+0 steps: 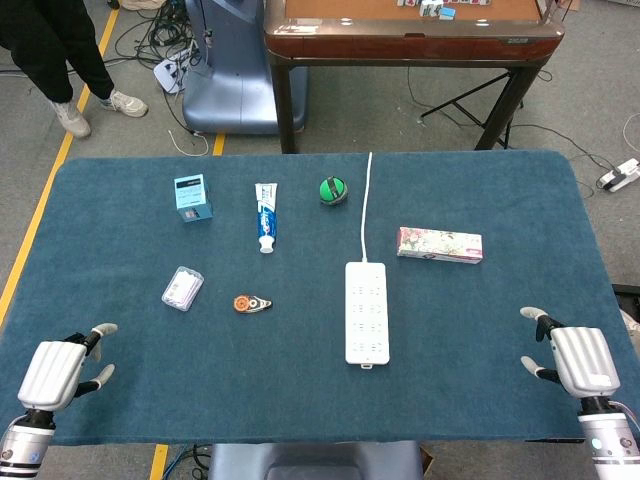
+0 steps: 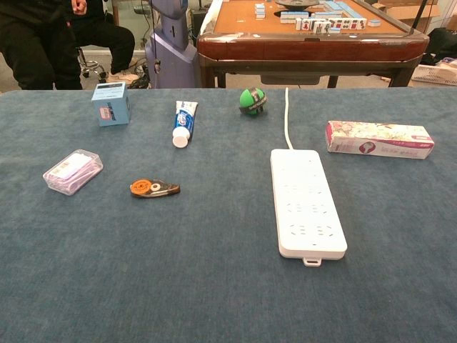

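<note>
Fingers of both hands hold nothing and lie apart: the left hand [image 1: 60, 372] sits near the front left corner of the worktop [image 1: 480, 350], the right hand [image 1: 572, 360] near the front right corner, each close to the front edge. Neither hand shows in the chest view.

Nearest the left hand is a clear plastic case [image 1: 182, 288], with an orange correction-tape roller [image 1: 251, 304] just to its right; both lie well apart from the hand, with bare blue cloth between. A white power strip [image 1: 366, 311] is at the middle, its cord [image 1: 367, 200] running straight to the far edge. A wide stretch of bare cloth separates it from the right hand.

Further back lie a small blue box [image 1: 192, 198], a toothpaste tube [image 1: 265, 216], a green ball [image 1: 333, 190] and a long pink floral box [image 1: 439, 244]. All stand clear of the side edges. Beyond the far edge stands a wooden table [image 1: 400, 45].
</note>
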Motion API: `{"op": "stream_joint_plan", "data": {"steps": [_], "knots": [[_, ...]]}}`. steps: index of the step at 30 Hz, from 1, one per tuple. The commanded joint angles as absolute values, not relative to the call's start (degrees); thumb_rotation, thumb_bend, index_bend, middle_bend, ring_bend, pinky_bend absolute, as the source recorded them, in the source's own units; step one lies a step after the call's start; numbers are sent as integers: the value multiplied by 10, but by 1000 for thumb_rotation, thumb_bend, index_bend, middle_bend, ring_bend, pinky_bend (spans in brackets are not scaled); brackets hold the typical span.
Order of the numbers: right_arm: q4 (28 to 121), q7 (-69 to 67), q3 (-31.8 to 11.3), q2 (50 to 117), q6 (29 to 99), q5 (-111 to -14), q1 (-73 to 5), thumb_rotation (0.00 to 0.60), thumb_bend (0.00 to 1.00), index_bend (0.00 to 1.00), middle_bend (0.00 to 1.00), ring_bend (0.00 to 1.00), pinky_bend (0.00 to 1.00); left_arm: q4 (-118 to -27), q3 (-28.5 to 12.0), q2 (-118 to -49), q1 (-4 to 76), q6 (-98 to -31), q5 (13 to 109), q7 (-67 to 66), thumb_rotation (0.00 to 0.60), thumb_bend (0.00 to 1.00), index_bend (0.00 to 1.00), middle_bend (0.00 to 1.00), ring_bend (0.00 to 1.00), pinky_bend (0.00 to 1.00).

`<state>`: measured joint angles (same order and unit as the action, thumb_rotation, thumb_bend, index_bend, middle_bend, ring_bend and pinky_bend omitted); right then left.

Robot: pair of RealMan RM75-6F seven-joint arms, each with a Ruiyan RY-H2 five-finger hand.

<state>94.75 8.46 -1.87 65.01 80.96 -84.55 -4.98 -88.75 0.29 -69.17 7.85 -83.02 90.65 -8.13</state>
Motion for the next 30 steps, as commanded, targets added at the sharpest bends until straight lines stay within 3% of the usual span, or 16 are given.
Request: {"op": "stream_joint_plan", "data": {"steps": [1,10,14,18,22,30], "knots": [[946,83,-18,650,809,-847,-50,600,52,288,532,715,861,-888,2,-692,78,-834,907,-82,600,265,367,607,568,824],[932,73,-26,671,789,-862,-75,600,64,283,537,708,878,-888,5,-686,72,-846,913,-70,600,265,367,607,568,824],[938,83,-47,674,756,-858,-110,600,123,182,688,872,981,-891,5,-683,71,-854,920,-62,600,265,368,607,568,824],[972,136,-70,663,704,-837,-155,600,212,163,831,992,1000,-891,5,-681,71,-859,925,-56,600,265,368,607,568,825],[1000,190,-93,662,645,-793,-201,600,397,163,917,1000,1000,-891,6,-678,70,-856,922,-52,600,266,368,607,568,824],[991,301,-123,710,553,-682,-294,600,482,184,979,1000,1000,-895,7,-672,69,-853,919,-52,600,265,366,606,565,822]]}}
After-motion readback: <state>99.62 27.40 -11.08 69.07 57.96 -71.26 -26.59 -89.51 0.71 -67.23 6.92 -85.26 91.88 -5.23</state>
